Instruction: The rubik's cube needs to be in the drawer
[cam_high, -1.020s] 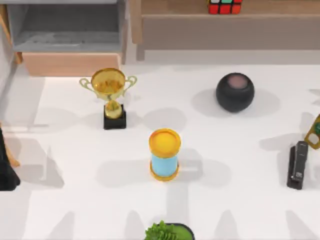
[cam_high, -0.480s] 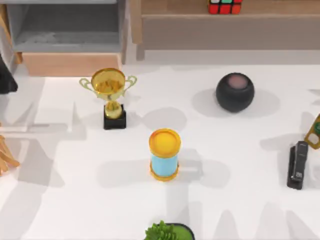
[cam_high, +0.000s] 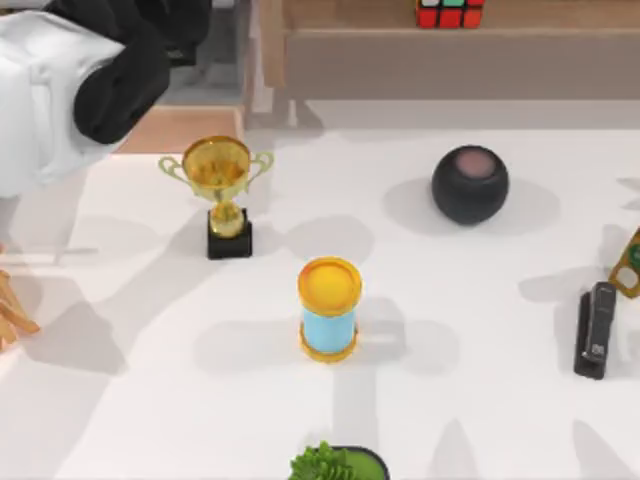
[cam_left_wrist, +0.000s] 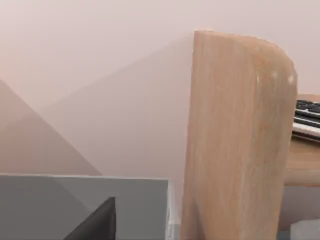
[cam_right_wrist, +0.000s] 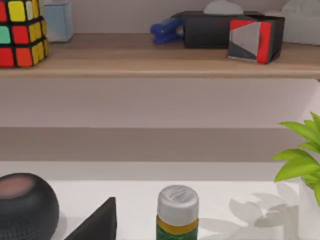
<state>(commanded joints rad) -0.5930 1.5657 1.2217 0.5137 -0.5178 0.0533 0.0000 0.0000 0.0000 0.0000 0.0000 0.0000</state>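
The rubik's cube (cam_high: 450, 12) rests on the long wooden shelf (cam_high: 450, 55) at the back, right of centre. In the right wrist view the rubik's cube (cam_right_wrist: 21, 32) sits at the top left edge, close to that camera and partly cut off. The drawer (cam_high: 185, 130) stands open at the back left, with its light-wood front panel partly showing. My left arm (cam_high: 50, 100) reaches over the drawer and hides most of its inside, with the left gripper (cam_high: 170, 25) above it. The left wrist view shows a grey drawer wall (cam_left_wrist: 85, 200) beside the shelf's wooden end post (cam_left_wrist: 235, 140).
On the table stand a gold trophy (cam_high: 220, 190), a blue-and-yellow spool (cam_high: 329, 305), a black ball (cam_high: 470, 185), a black stapler (cam_high: 597, 330) and a green plant (cam_high: 335, 465). A capped bottle (cam_right_wrist: 177, 210) stands near the ball. Boxes (cam_right_wrist: 232, 30) sit on the shelf.
My left arm has swung in from the table's left edge toward the back and now covers the open drawer. Nothing on the table or shelf has moved.
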